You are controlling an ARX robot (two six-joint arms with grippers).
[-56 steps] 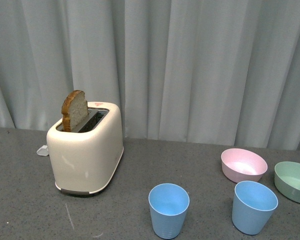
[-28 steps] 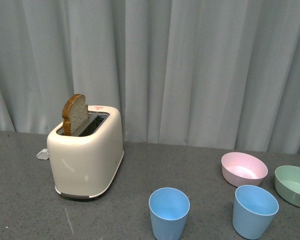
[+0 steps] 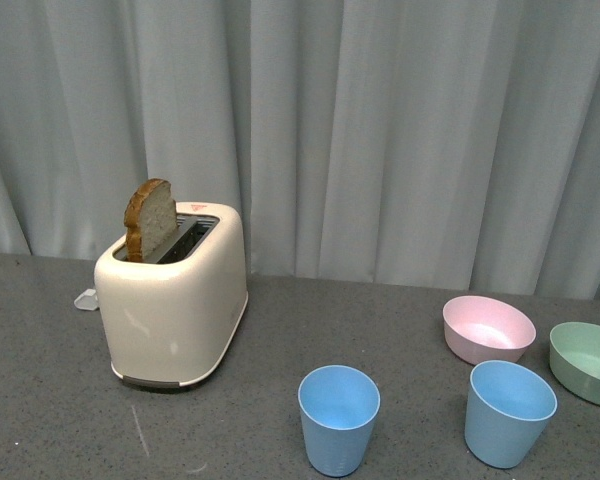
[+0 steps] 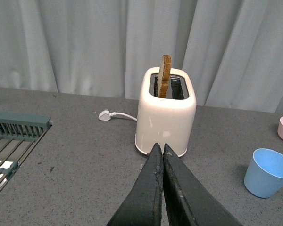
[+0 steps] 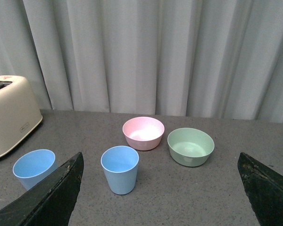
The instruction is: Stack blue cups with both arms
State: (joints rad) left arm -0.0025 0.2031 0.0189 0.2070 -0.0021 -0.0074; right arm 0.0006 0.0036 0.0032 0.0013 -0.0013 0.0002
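Observation:
Two light blue cups stand upright and apart on the grey table. In the front view one cup (image 3: 339, 419) is near the middle front and the other cup (image 3: 509, 414) is to its right. Neither arm shows in the front view. In the left wrist view my left gripper (image 4: 160, 147) is shut and empty, in front of the toaster, with one cup (image 4: 268, 173) off to its side. In the right wrist view my right gripper (image 5: 160, 162) is wide open and empty, back from one cup (image 5: 120, 169), with the other cup (image 5: 34, 168) further over.
A cream toaster (image 3: 172, 297) with a slice of bread (image 3: 148, 219) stands at the left, its white plug (image 4: 104, 115) behind it. A pink bowl (image 3: 487, 329) and a green bowl (image 3: 586, 363) sit at the right. A green rack (image 4: 16, 126) edges the left wrist view. A grey curtain hangs behind.
The front view shifted slightly down and back up. The cups, bowls and toaster have not moved.

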